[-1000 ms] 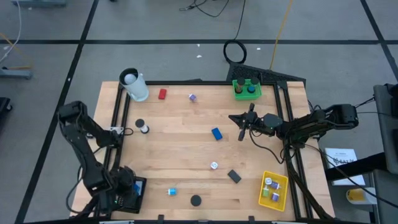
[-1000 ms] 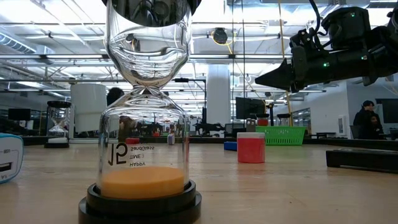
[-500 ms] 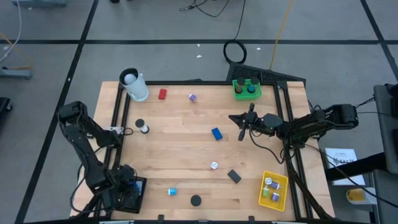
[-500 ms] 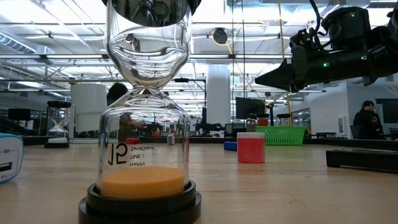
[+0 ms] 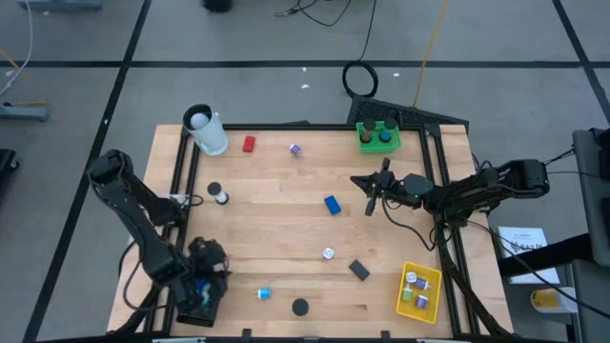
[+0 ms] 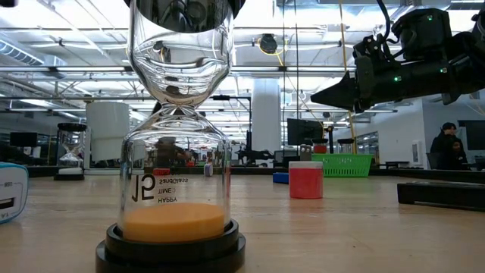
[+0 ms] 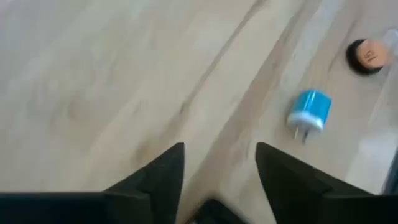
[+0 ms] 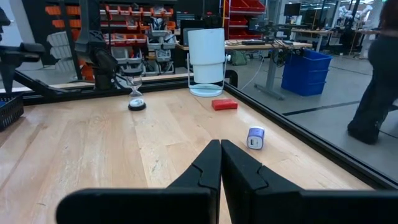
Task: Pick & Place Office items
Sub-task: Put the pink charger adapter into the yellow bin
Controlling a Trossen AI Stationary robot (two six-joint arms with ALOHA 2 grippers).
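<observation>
Left end effector (image 7: pixel 217 168) hangs empty near the surface's (image 5: pixel 286 229) near-left corner, fingers spread apart, probably lining up on the blue plug (image 7: pixel 309 113) just ahead. Right end effector (image 5: pixel 374 183) waits pinched shut mid-right, just right of the blue block (image 5: pixel 332 204).

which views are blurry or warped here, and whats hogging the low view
Left wrist view: motion-smeared, the blue charger and wood grain streaked. Low view: the hourglass sits close and fills the left, its glass bending the room behind and mirroring ceiling lights. Right wrist view: sharp. High view: evenly lit, faint shadows.
</observation>
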